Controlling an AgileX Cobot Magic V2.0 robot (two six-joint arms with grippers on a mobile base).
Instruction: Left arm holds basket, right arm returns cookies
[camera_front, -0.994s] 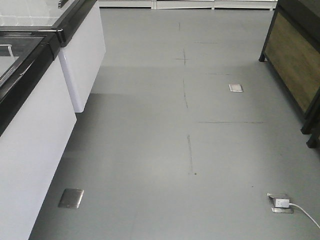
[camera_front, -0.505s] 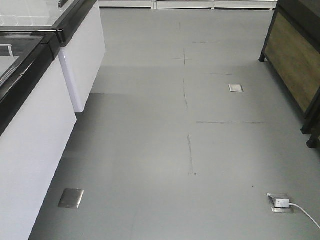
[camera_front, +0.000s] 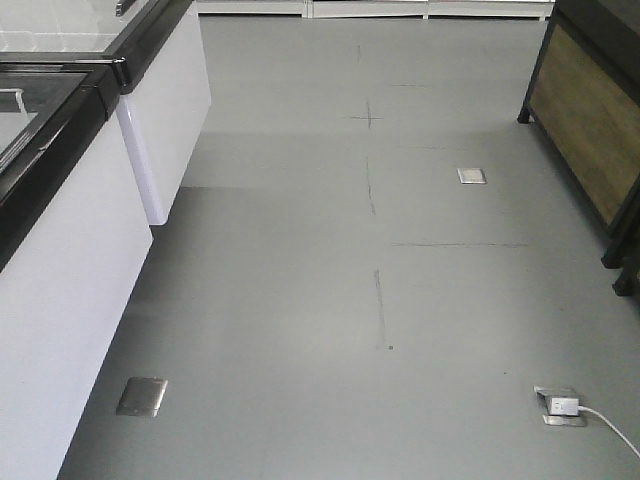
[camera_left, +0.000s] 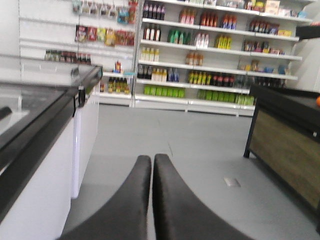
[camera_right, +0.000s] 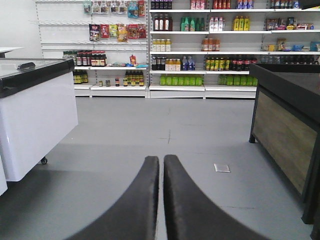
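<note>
Both jaw pairs are pinched nearly shut, gripping nothing; we see left gripper and right gripper aimed over grey floor toward drink shelves.

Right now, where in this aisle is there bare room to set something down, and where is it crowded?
The grey floor lies bare between the white freezer cabinets and the wood-panelled stand. Only floor plates and a plugged socket interrupt it. The far shelves are packed.
</note>
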